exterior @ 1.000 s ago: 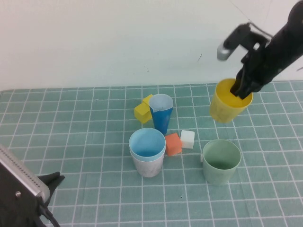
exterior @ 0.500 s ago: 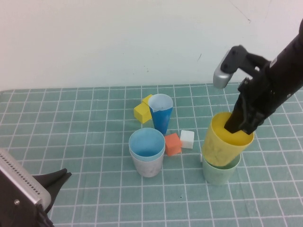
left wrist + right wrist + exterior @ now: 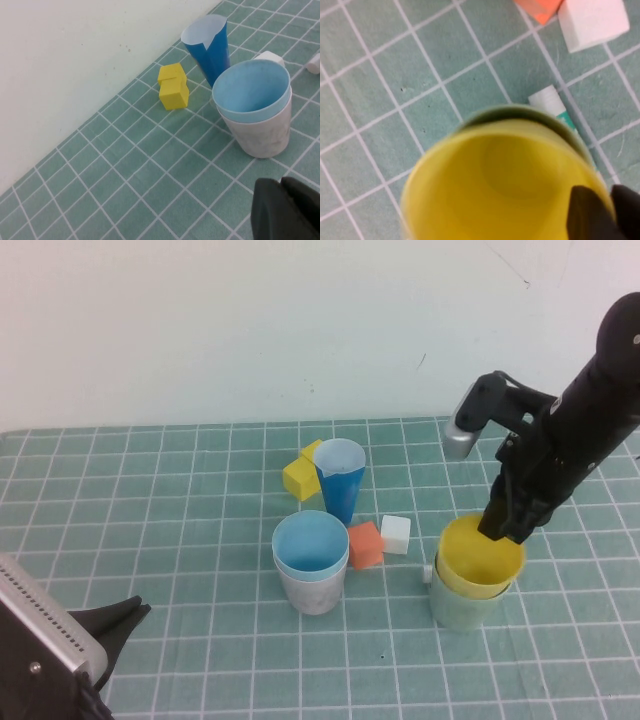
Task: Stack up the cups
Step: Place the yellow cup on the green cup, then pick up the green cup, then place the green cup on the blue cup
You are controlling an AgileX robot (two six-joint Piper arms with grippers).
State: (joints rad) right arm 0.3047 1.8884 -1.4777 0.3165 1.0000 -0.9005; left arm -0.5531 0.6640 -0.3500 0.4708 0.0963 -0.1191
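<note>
The yellow cup (image 3: 478,558) sits nested in the pale green cup (image 3: 460,608) at the right front. My right gripper (image 3: 505,530) is opening slightly at the yellow cup's far rim, one finger inside and one outside. In the right wrist view the yellow cup (image 3: 505,185) fills the frame, with the green cup's rim (image 3: 510,112) showing around it and the gripper (image 3: 607,210) on the rim. The light blue cup (image 3: 310,542) sits nested in the pale pink cup (image 3: 315,592) at the centre; the left wrist view shows them too (image 3: 252,92). My left gripper (image 3: 120,620) is shut and empty at the front left.
A tall dark blue cup (image 3: 340,485) with a white inside stands behind the centre stack. Yellow cubes (image 3: 300,475) lie to its left. An orange cube (image 3: 366,544) and a white cube (image 3: 396,534) lie between the two stacks. A small white object (image 3: 427,573) lies against the green cup.
My right gripper carried the yellow cup from the far right down and forward over the green cup and lowered it into the green cup. The left arm barely moved.
</note>
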